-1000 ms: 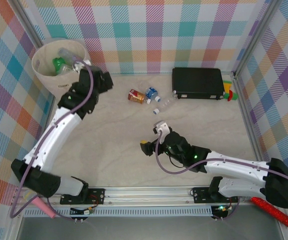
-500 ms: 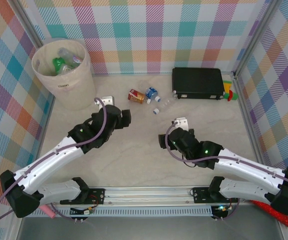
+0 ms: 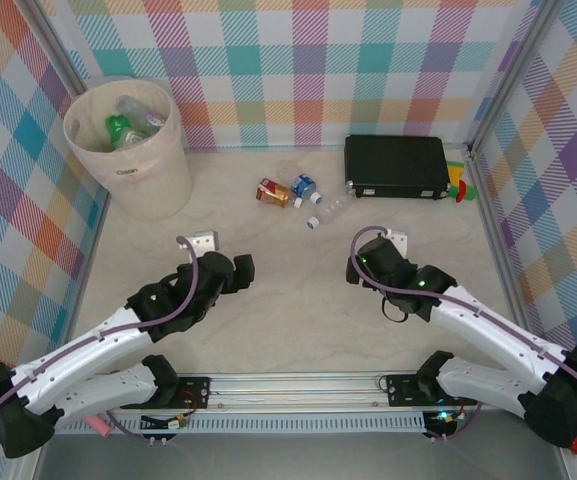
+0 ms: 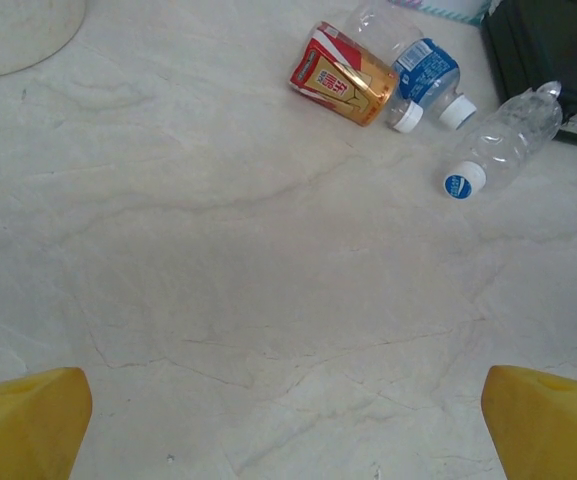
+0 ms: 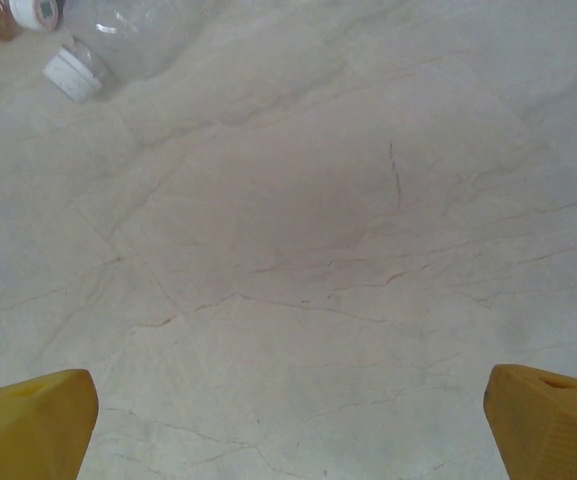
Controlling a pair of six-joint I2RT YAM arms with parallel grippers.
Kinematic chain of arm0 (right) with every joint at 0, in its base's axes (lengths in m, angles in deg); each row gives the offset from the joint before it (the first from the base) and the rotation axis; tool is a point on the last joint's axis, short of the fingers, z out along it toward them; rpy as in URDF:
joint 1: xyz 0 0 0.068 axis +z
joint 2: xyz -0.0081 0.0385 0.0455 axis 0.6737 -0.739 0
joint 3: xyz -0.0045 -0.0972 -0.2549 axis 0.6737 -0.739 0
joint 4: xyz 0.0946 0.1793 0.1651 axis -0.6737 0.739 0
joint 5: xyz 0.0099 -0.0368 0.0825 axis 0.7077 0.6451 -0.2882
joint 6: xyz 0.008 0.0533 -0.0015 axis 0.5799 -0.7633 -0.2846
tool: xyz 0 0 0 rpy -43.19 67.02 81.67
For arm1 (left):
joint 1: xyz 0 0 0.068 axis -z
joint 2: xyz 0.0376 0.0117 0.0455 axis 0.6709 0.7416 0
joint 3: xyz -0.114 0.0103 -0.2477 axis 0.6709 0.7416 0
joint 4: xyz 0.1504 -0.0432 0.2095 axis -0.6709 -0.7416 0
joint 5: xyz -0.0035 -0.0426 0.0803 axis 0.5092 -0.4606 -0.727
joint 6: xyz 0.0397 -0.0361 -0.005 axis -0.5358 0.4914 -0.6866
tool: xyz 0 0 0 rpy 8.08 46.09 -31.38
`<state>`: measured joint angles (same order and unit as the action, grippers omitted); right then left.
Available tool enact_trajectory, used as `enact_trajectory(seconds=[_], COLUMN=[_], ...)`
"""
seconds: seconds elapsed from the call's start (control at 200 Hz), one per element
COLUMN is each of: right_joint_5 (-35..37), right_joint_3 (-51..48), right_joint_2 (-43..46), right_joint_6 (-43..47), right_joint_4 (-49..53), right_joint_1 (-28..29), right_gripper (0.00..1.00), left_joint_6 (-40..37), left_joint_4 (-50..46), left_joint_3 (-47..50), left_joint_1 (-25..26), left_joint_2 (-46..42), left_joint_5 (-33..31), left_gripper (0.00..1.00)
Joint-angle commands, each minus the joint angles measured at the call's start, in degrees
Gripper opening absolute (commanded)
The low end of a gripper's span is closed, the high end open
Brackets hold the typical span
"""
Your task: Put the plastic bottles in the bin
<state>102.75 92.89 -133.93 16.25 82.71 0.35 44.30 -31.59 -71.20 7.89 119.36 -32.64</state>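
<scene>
L pincer (image 3: 240, 268) backed off; capped bottles (image 4: 428, 68): orange, blue, clear.

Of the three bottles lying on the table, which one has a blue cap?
The plain clear plastic bottle lying closest to the black rectangular case. The orange-labelled bottle and the blue-labelled bottle beside it both have white caps.

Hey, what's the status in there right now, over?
Left tool open, empty; right tool open, empty. Three plastic bottles loose on table near black case; more in bin. Nothing blocking them.
</scene>
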Motion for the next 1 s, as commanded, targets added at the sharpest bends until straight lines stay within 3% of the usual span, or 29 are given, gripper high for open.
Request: enact_trajectory(seconds=[0.0, 0.11, 0.265, 0.655, 0.995], right_joint_5=[-3.0, -6.4, -11.4, -14.2, -15.3], right_joint_3=[2.1, 3.1, 5.5, 16.7, 29.4], right_joint_2=[-3.0, -6.2, -11.1, -25.9, -40.2], right_joint_6=[-1.4, -2.0, -3.7, -2.5, -2.8], right_joint_4=[-1.4, -5.2, -11.4, -13.3, -12.3], right_joint_1=[-0.5, -0.6, -0.8, -3.9, -7.4], right_gripper=[0.99, 1.0, 0.94, 0.88, 0.85], left_joint_6=[2.7, 2.5, 2.5, 1.9, 2.3], left_joint_4=[1.7, 2.2, 0.6, -1.2, -1.2], left_joint_3=[1.9, 3.6, 4.0, 1.3, 1.7], left_joint_1=[0.6, 0.6, 0.6, 0.6, 0.6], left_joint_2=[-3.3, -4.8, -6.0, -4.6, -6.3], left_joint_5=[0.4, 3.0, 4.3, 2.4, 5.2], left_gripper=[1.0, 1.0, 0.99, 1.0, 1.0])
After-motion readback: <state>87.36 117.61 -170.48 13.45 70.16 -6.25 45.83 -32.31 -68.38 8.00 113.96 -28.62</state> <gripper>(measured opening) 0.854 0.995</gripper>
